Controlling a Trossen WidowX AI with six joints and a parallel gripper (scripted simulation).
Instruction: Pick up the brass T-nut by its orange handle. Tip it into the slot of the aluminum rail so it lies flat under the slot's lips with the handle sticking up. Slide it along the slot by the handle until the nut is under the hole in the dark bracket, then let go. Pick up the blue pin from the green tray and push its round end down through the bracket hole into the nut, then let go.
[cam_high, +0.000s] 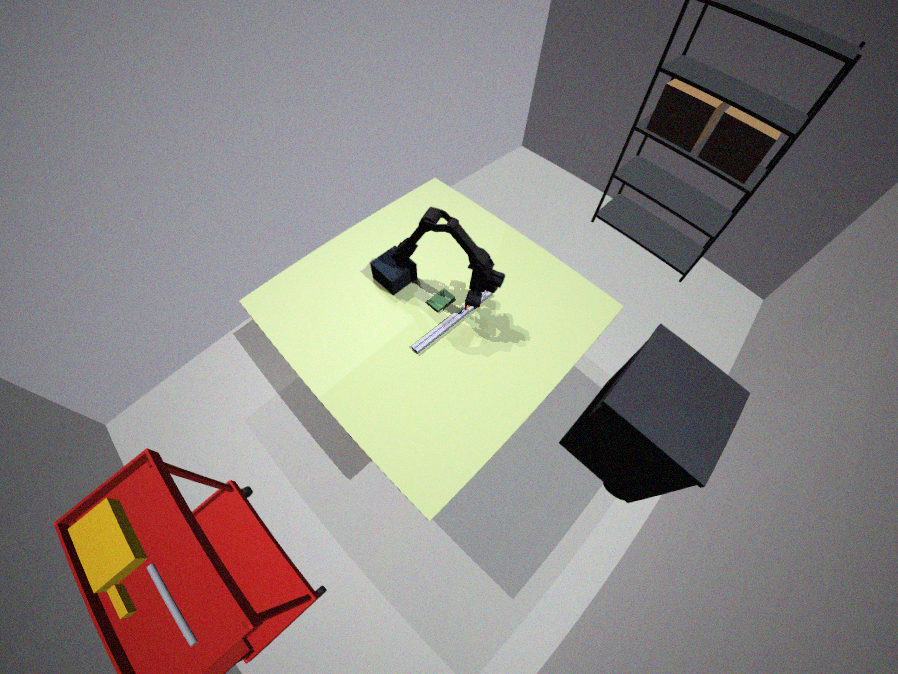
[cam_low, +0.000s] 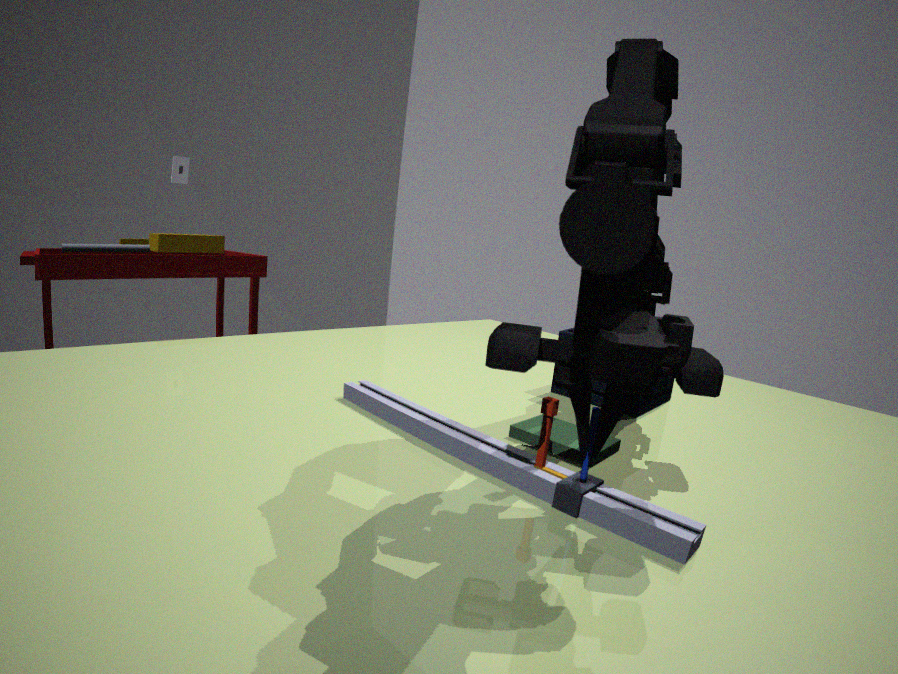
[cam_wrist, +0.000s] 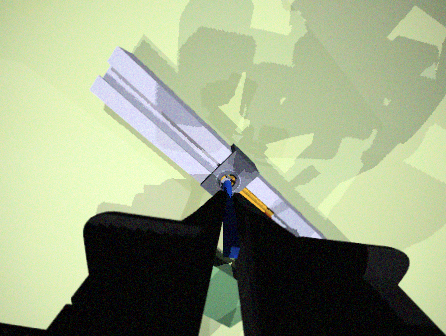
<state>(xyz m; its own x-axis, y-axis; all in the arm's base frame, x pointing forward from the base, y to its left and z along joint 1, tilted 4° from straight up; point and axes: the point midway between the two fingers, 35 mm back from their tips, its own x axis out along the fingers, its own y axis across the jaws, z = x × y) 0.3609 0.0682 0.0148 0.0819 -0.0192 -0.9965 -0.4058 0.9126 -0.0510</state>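
Currently one claw (cam_high: 473, 298) (cam_low: 588, 457) (cam_wrist: 228, 198) pinches one blue pin (cam_low: 585, 465) (cam_wrist: 231, 225) above one bracket (cam_low: 573, 496) (cam_wrist: 244, 167), nearly closed.

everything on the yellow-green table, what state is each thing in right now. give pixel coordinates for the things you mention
gripper (cam_low: 593, 455) (cam_wrist: 228, 198): shut on the blue pin
blue pin (cam_low: 585, 464) (cam_wrist: 230, 227): near upright, lower end at the bracket hole
dark bracket (cam_low: 568, 497) (cam_wrist: 245, 166): seated across the rail
aluminum rail (cam_high: 433, 338) (cam_low: 442, 433) (cam_wrist: 165, 107): lying flat, slot up
orange handle (cam_low: 544, 438): sticking up from the slot
green tray (cam_high: 440, 300) (cam_low: 528, 428) (cam_wrist: 222, 297): flat beside the rail

black arm arched forward, tool (cam_high: 472, 303) (cam_low: 588, 458) (cam_wrist: 228, 198) pointing down, fingers nearly closed
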